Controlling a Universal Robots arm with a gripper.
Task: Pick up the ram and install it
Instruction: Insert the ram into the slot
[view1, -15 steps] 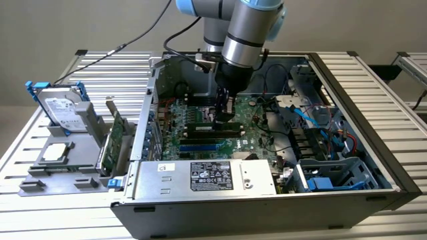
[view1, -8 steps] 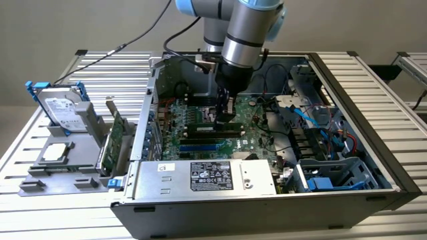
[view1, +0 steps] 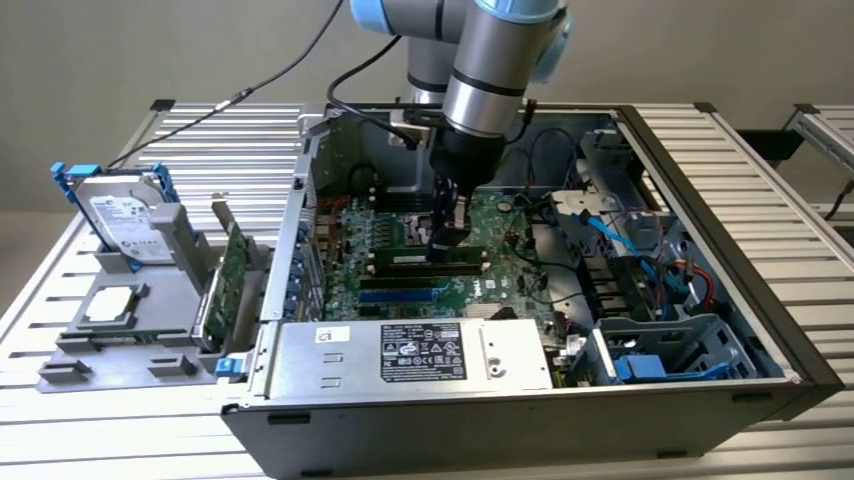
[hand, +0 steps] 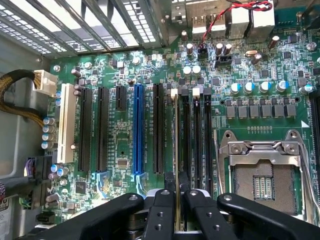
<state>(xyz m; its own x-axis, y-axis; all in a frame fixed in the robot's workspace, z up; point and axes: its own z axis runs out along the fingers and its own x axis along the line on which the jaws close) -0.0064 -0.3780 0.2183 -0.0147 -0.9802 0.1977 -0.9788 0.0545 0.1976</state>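
My gripper (hand: 177, 212) is shut on the ram (hand: 177, 150), a thin green stick seen edge-on between the black fingers (hand: 161, 212). The ram runs lengthwise along the black memory slot closest to the expansion slots, beside the other memory slots (hand: 197, 140). Whether it is seated or just above the slot I cannot tell. In the exterior view the gripper (view1: 447, 238) reaches down into the open computer case over the green motherboard (view1: 400, 285), with the ram (view1: 414, 254) at its tip.
A blue expansion slot (hand: 138, 130) and black ones lie beside the memory slots, and the open CPU socket (hand: 265, 175) is on the other side. Cables (view1: 607, 235) and the power supply (view1: 414, 355) crowd the case. Outside stand an expansion card (view1: 234, 280) and a hard drive (view1: 127, 215).
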